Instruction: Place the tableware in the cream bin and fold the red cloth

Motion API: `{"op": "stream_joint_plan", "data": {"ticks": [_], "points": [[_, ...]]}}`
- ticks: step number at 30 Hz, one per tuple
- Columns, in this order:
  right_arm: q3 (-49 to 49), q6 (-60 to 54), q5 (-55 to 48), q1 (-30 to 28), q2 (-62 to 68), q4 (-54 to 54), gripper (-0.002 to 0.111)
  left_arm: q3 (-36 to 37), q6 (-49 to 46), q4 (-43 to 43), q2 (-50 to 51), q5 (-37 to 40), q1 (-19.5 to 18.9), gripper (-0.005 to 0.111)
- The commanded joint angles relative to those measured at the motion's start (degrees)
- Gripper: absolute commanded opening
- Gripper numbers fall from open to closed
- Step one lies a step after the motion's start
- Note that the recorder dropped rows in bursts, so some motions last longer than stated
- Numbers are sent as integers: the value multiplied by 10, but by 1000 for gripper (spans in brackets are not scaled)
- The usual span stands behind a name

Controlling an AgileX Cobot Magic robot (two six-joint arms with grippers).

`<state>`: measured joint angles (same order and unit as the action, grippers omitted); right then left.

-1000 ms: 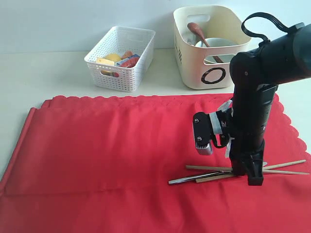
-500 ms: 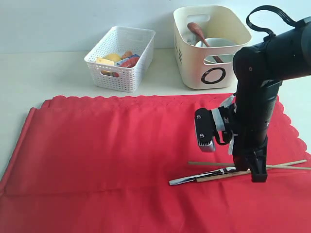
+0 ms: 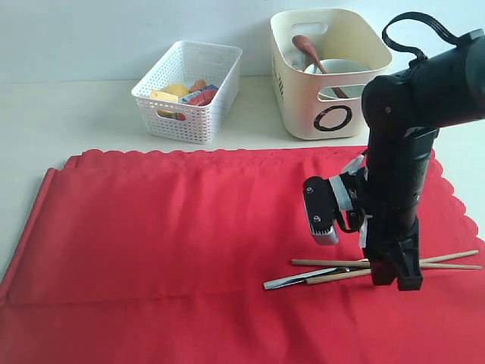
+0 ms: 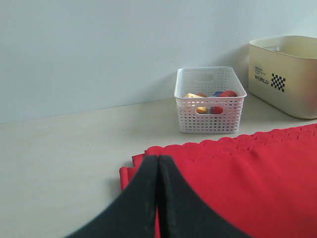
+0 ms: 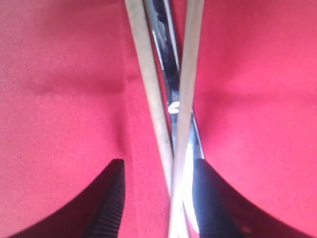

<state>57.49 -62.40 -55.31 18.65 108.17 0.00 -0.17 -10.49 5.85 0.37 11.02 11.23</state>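
The right gripper point(image 3: 395, 279) stands over chopsticks point(image 3: 449, 260) and knife point(image 3: 292, 281)
Its jaws are parted astride the crossed pieces, near right on the red cloth point(image 3: 167, 243); the cream bin point(image 3: 303, 98) sits far right. The left gripper point(image 4: 157, 198) is closed, empty.

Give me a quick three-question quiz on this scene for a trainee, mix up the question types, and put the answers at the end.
1. True or false: the chopsticks lie on the red cloth.
2. What sits between the fingers of the right pincer? A: a spoon. B: the chopsticks and the knife. C: nothing.
3. Fill in: the fingers of the left pincer are ____.

Key: 1 true; 2 B; 3 shut.
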Motion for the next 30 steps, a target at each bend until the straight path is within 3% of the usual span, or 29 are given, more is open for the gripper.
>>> {"op": "stream_joint_plan", "data": {"ticks": [1,12,24,30], "points": [[0,-5,7,0,11,3,43,2,1,0,-4,0,3,1],[0,25,44,0,19,-7,41,2,1,0,-4,0,3,1],[0,26,42,0,19,-8,14,2,2,0,-4,0,3,1],[1,25,4,0,17,-5,13,2,1,0,-4,0,3,1]]}}
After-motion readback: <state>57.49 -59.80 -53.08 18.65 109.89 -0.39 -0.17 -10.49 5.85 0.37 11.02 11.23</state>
